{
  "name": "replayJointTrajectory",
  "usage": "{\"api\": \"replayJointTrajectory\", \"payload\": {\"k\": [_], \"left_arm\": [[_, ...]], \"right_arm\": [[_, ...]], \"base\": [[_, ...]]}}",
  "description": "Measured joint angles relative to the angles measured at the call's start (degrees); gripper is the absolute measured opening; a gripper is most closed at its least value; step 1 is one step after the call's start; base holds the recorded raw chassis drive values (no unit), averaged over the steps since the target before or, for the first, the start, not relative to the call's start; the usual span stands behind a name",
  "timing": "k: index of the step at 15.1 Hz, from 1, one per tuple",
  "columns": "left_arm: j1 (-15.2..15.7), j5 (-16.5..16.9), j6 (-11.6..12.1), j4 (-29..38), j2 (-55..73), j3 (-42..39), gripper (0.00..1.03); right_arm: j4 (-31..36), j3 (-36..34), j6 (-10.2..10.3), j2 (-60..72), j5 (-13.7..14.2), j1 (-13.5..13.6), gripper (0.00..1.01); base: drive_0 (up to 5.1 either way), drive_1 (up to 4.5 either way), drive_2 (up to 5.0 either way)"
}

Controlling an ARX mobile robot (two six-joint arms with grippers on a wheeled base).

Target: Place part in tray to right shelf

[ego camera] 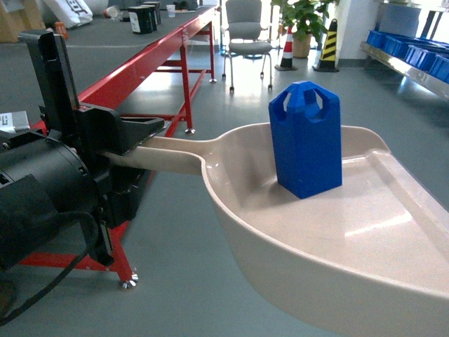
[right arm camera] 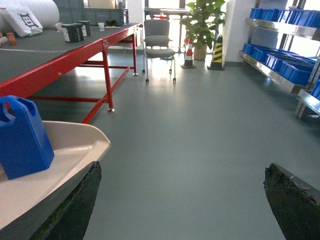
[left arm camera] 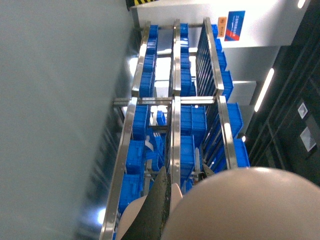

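Note:
The blue part (ego camera: 305, 137) stands upright in the cream tray (ego camera: 337, 239), near its back wall. My left gripper (ego camera: 137, 146) is shut on the tray's long handle (ego camera: 168, 156) and holds the tray in the air over the floor. The left wrist view shows one dark finger (left arm camera: 159, 210) against the tray's beige underside (left arm camera: 250, 205). My right gripper (right arm camera: 181, 167) is open and holds nothing; its left finger sits just under the tray's rim (right arm camera: 75, 150), with the part (right arm camera: 22, 135) above it. The right shelf (ego camera: 414, 63), steel-framed with blue crates, lies far right.
A long red-framed table (ego camera: 140, 56) with boxes on it runs along the left. An office chair (ego camera: 247, 35), a potted plant (ego camera: 303, 21) and traffic cones (ego camera: 327, 45) stand at the back. The shelf's steel rails and blue crates (left arm camera: 175, 110) fill the left wrist view.

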Motion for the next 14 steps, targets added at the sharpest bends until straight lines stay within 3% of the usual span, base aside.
{"api": "replayJointTrajectory", "payload": {"k": [11,14], "left_arm": [[0.5,-0.7,0.0,0.0,0.0,0.0,0.13],[0.4,-0.4,0.0,-0.1,0.0,-0.1,0.13]], "right_arm": [[0.0,0.0,0.0,0.0,0.0,0.0,0.98],[0.0,0.0,0.0,0.0,0.0,0.0,0.98]], "base": [[0.0,0.00,0.0],[0.0,3.69,-3.7]]}}
